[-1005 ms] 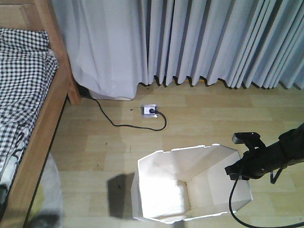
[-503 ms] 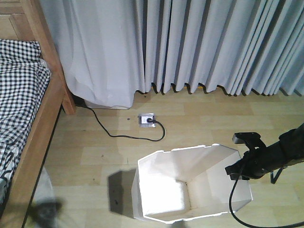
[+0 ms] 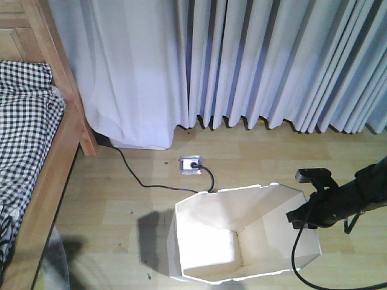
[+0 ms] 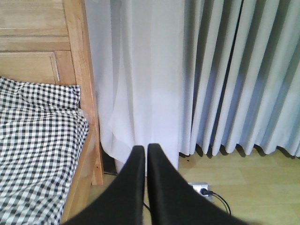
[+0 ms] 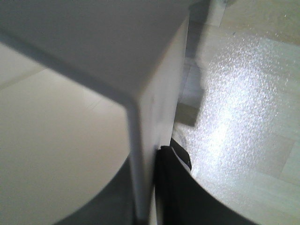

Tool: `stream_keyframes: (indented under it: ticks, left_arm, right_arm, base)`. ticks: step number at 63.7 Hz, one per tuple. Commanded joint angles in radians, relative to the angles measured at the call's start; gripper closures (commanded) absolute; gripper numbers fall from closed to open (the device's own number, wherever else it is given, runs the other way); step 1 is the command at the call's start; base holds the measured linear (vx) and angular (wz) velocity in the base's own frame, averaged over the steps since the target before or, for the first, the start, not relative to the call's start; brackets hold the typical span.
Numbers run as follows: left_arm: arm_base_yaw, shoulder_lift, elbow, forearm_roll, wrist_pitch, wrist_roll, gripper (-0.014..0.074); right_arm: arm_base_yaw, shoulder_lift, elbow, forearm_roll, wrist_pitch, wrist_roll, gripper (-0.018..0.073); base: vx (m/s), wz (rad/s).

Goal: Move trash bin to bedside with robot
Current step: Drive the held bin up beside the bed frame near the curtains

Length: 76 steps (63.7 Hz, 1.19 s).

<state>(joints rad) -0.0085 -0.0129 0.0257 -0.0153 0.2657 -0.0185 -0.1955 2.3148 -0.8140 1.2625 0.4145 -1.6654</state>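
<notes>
The bin (image 3: 260, 208) stands upright on the floor (image 3: 109, 205) with its mouth open to the top, and its right wall is caught in the right gripper (image 3: 300, 217). In the right wrist view the thin white wall of the bin (image 5: 154, 70) runs down between the fingers (image 5: 174, 187). One black finger presses on the outer face, while the other shows only as a dark blur on the inner face. The right gripper (image 5: 145, 197) is therefore clamped on the bin just under its rim. The rest of the bin lies to this gripper's left. The black arm (image 3: 357, 190) reaches in from the gripper's right, and a cable (image 3: 294, 257) loops down from it past the bin's outer wall.

Ahead of the gripper and to its left, a socket (image 3: 190, 163) lies on the floor just beyond the bin's far rim. A black cord (image 3: 136, 178) runs from it further left to the foot of the curtain (image 3: 254, 60), which hangs across the back. The bed (image 3: 57, 163) with its checked bedding (image 3: 24, 121) is well to the gripper's left. Bare floor lies between it and the bin.

The left gripper (image 4: 146, 152) has its fingers together with only a thin slit between them, and it holds nothing. The curtain (image 4: 140, 70) is straight ahead of it. The bed (image 4: 86, 70) and bedding (image 4: 37, 136) are ahead to its left, and the socket (image 4: 202, 190) is low to its right.
</notes>
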Motion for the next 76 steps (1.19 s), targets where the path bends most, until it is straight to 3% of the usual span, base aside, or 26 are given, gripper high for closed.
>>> stream_keyframes:
  ticks: [1,76]
  left_arm:
    - [-0.003,-0.014,0.019,-0.003,-0.069,-0.004,0.0602]
    - [-0.003,-0.014,0.019,-0.003,-0.069,-0.004,0.0602]
  right_arm:
    - [-0.002,-0.066,-0.005,0.029,0.192,0.000,0.0564]
    - [-0.002,-0.066,-0.005,0.029,0.192,0.000,0.0564]
  base:
    - [0.15,0.01]
    - [0.12,-0.02]
